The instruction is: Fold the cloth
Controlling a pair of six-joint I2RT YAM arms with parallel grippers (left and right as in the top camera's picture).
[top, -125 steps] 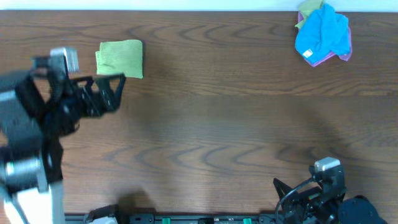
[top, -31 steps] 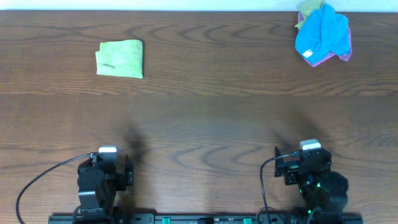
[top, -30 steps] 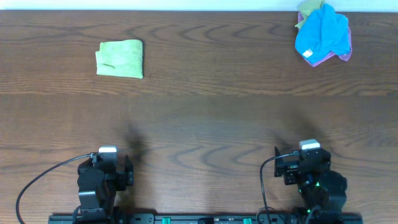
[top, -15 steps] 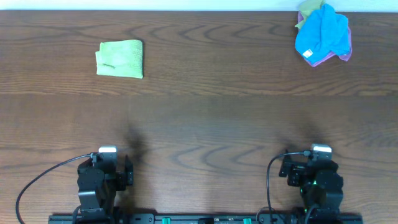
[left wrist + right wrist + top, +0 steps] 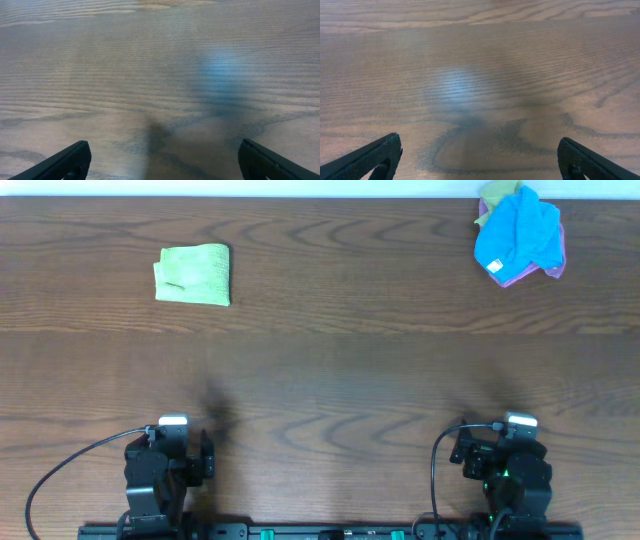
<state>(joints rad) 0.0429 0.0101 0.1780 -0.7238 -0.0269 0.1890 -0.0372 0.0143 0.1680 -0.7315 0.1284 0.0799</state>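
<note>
The lime-green cloth (image 5: 192, 275) lies folded into a small rectangle on the wooden table at the far left. My left gripper (image 5: 172, 442) sits pulled back at the near left edge, far from the cloth; in its wrist view (image 5: 162, 160) the fingers stand wide apart over bare wood, empty. My right gripper (image 5: 510, 442) sits pulled back at the near right edge; its wrist view (image 5: 480, 160) shows the fingers wide apart and empty. The cloth is out of both wrist views.
A heap of cloths lies at the far right corner: a bright blue cloth (image 5: 518, 230) on top, a purple cloth (image 5: 556, 262) under it, a yellow-green one (image 5: 496, 192) behind. Black cables (image 5: 60, 475) loop beside the arm bases.
The left arm drew back from beside the folded cloth to the near edge. In the last second the right arm shifted slightly rightward at the near edge. The cloth has not moved.
</note>
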